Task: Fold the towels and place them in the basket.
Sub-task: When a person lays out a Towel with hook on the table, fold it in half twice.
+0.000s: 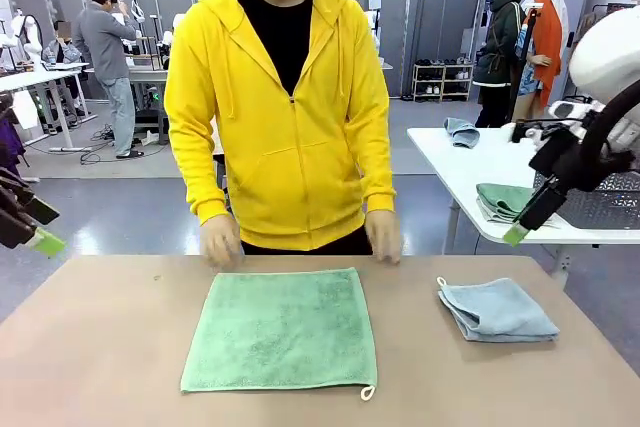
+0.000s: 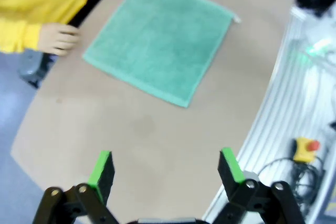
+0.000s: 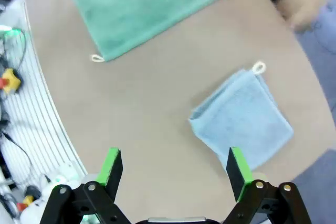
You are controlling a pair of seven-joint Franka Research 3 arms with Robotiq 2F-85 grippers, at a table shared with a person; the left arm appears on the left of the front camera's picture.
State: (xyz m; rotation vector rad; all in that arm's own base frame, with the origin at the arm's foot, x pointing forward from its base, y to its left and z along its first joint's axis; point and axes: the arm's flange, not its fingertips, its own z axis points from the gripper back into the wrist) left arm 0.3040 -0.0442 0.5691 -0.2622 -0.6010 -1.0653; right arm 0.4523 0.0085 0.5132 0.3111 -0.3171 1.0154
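Grey floor (image 1: 100,212), white side table (image 1: 468,175) at right, shoe shelf (image 1: 440,80) by the far wall.

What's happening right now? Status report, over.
Left end effector open, empty; right end effector likewise. Green towel spread flat, blue towel folded, both on table. Person's hands by green towel's far corners.

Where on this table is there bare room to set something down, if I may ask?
Widest: the bare tabletop left of the spread green towel, out to the table's edge. A narrower strip separates it from the folded blue towel. Crowded: the far edge, with the person's hands at the green towel's corners.
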